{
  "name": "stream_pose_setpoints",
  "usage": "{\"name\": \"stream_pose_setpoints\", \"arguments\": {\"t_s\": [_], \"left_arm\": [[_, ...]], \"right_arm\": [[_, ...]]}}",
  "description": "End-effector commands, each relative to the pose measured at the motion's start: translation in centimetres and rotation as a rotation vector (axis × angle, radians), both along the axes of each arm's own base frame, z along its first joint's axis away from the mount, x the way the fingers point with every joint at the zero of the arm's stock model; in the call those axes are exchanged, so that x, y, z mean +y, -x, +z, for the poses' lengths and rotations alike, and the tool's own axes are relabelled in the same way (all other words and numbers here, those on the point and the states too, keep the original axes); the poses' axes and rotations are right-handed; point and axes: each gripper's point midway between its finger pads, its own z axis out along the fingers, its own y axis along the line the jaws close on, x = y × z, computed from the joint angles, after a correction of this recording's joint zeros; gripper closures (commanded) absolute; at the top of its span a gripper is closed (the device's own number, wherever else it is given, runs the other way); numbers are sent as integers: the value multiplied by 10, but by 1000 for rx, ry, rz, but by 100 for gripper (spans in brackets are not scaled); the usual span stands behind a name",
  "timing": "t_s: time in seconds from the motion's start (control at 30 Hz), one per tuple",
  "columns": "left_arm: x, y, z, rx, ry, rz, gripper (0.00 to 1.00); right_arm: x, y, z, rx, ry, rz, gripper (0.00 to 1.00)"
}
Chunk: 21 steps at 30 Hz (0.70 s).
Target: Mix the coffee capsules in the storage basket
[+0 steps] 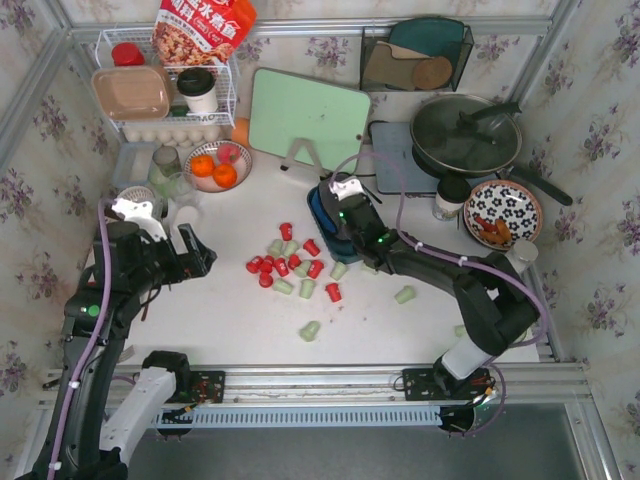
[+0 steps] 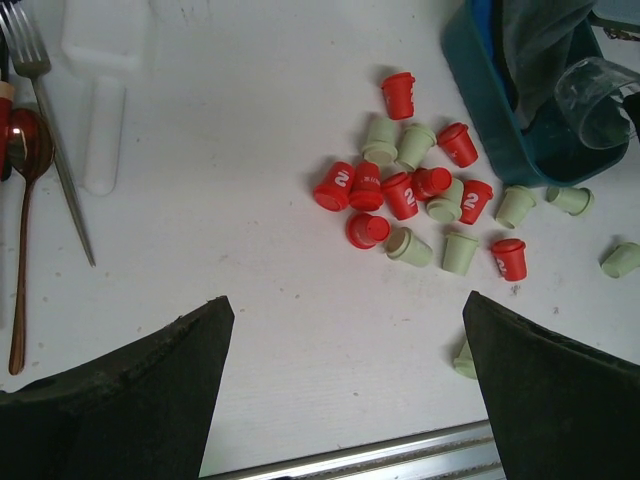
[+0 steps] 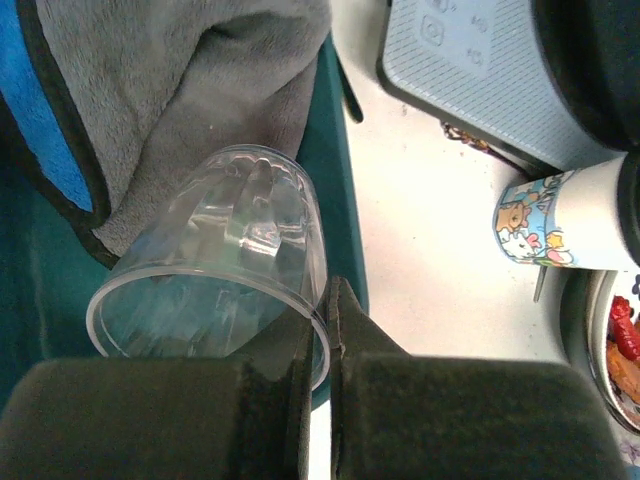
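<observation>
Red and pale green coffee capsules (image 1: 290, 268) (image 2: 410, 195) lie scattered on the white table, outside the storage basket (image 1: 320, 215). Stray green ones sit further right (image 1: 404, 294) and nearer the front (image 1: 310, 330). The teal basket (image 2: 490, 110) (image 3: 337, 170) holds a grey-and-blue cloth (image 3: 180, 90) and a clear plastic cup (image 3: 215, 270) (image 2: 595, 95) lying on its side. My right gripper (image 3: 328, 300) (image 1: 342, 200) is over the basket, shut on the cup's rim, one finger inside and one outside. My left gripper (image 2: 345, 305) (image 1: 195, 250) hovers open above bare table, left of the capsules.
A fork (image 2: 55, 150), a spoon (image 2: 22, 200) and a white scoop (image 2: 100, 90) lie to the left. At the back stand a fruit bowl (image 1: 215, 165), a wire rack (image 1: 165, 90), a green board (image 1: 308, 118) and a pan (image 1: 465, 135). A cartoon cup (image 3: 560, 225) and a patterned bowl (image 1: 503, 212) are at the right.
</observation>
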Motion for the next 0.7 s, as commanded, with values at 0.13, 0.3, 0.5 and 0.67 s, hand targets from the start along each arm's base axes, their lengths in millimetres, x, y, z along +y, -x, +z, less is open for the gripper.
{"name": "stream_pose_setpoints", "arguments": {"t_s": [0.13,0.3,0.5,0.67], "left_arm": [[-1,-4,5,-25,4,-1,0],[-2,-5,5,-23,9,-3,0],[-1,-4,3,-24,7,0,0],[-1,-3,4,-28,8,1,0]], "right_arm": [[1,1,57,-117,-136,-21,100],[0,13,96,-178,-253,-18,100],[-22,31,135,-256,-364,-54,100],[-51,39,133,-255,-362,-154,100]]}}
